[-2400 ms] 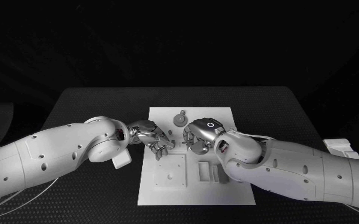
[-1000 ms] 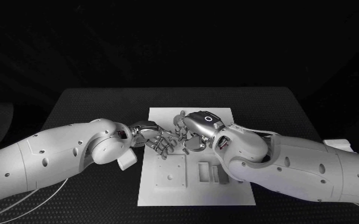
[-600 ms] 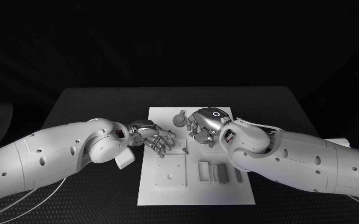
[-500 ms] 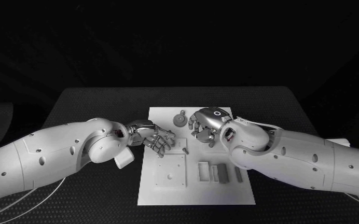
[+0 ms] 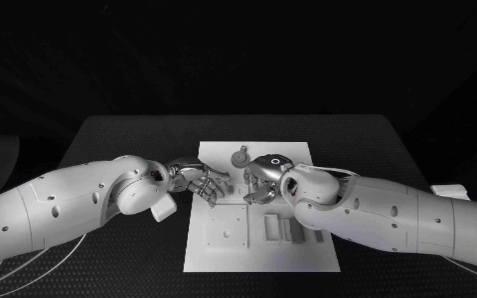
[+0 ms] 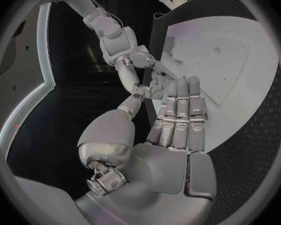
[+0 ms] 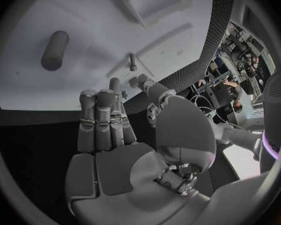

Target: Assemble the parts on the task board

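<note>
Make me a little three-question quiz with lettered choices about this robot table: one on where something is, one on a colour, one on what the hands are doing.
1. Where does the task board lie?
A. in the middle of the table, between the two arms
B. at the table's far left corner
C. off the table, on the floor

2. What colour is the table?
A. white
B. black
C. wooden brown

3. How do the left hand and the right hand stand?
A. both raised high above the table
B. both down at the board, close to each other
C. one on the board, one at the table's far edge

Answers: 1 A, the head view shows the white plate centred between both arms. 2 B, the surface round the board is dark. 3 B, both hands meet over the board's middle.
</note>
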